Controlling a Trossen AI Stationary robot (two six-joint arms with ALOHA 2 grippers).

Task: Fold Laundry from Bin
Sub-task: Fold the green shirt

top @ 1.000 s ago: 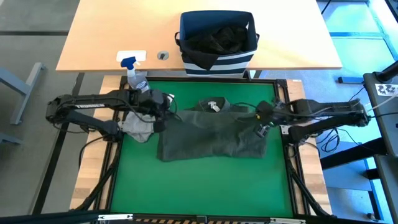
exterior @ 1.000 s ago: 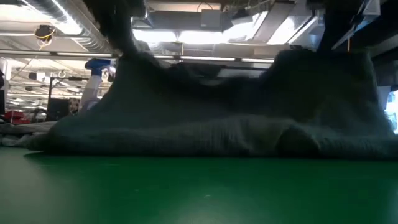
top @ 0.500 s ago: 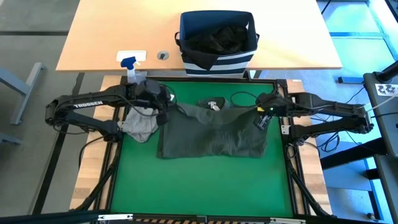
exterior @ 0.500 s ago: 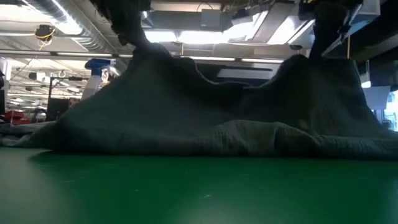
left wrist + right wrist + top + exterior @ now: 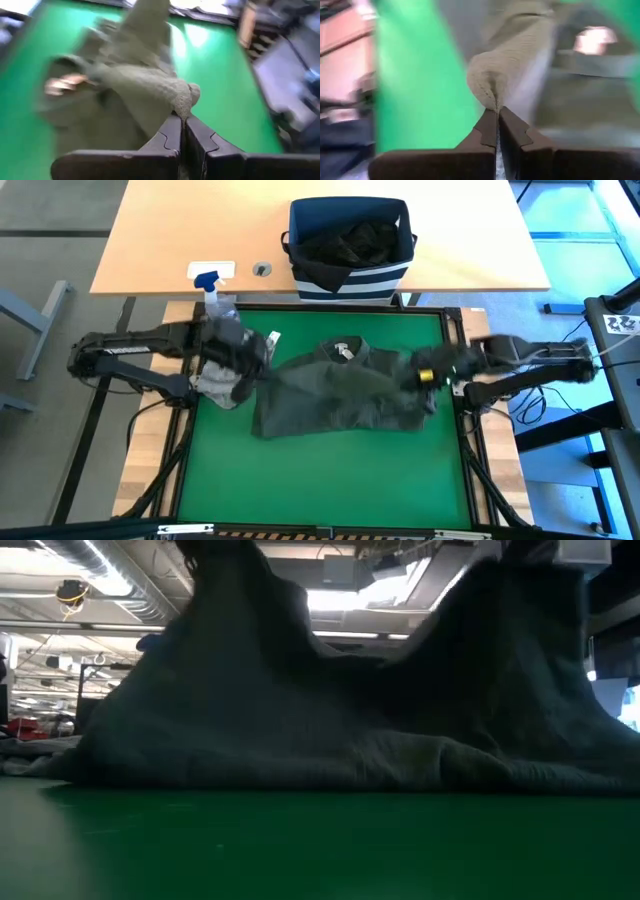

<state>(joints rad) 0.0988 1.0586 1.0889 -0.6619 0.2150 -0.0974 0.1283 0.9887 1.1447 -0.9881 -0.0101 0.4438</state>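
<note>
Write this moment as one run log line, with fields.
left gripper: shut on olive garment | right gripper: shut on olive garment | garment: lifted at both corners

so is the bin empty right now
No, the bin on the wooden table holds a dark garment, plain in the high view.

No legible writing

Nothing can be read anywhere; the pale tag (image 5: 342, 351) at the collar of the olive garment (image 5: 340, 395) is too small and blurred to make out.
</note>
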